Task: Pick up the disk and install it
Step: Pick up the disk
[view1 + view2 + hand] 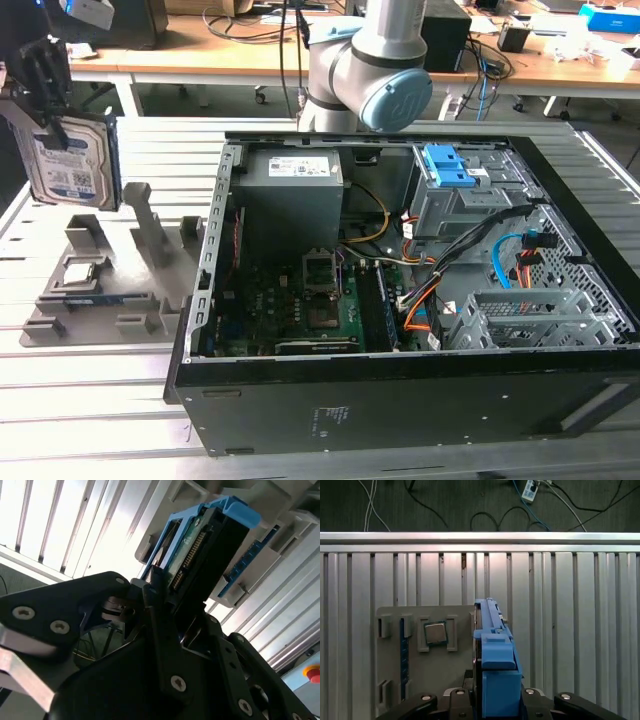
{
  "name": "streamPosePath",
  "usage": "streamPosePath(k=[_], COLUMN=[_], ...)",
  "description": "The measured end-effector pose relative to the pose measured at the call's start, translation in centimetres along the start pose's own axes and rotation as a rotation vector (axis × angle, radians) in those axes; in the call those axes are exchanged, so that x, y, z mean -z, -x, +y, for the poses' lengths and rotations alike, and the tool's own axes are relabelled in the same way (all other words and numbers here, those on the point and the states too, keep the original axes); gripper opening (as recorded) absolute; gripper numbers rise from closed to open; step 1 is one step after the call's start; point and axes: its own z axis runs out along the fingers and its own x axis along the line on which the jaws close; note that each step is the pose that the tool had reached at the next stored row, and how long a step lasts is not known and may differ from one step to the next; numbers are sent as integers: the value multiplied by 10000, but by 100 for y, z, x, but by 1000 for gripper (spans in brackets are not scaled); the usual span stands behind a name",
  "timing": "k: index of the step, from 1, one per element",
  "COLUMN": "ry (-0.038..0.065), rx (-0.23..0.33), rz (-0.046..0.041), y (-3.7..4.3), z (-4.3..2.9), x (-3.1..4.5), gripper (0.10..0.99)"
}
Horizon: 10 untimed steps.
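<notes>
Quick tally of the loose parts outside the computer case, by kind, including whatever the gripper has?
disk, clamped in the gripper: 1
processor chip, seated in the grey holder: 1
thin blue board, slotted in the holder: 1
grey holder: 1
Total: 4

No print is legible anywhere. The disk [75, 150], at ten o'clock from the open computer case [450, 400], carries a white-and-blue label [60, 172] whose print is too small to read. A pale sticker [297, 166] on the grey power-supply box [295, 215], at ten o'clock inside the case, and small white marks [330, 414] on the case's near wall are equally unreadable.
</notes>
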Motion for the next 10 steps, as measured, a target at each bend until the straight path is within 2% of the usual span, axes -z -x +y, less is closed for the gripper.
streamPosePath(k=[2,4,8,10], ry=[1,1,1,0], rx=[1,0,1,-1], rz=[0,0,0,0], y=[10,33,50,62], z=[9,14,19,25], x=[278,414,588,735], gripper=[365,365,365,365])
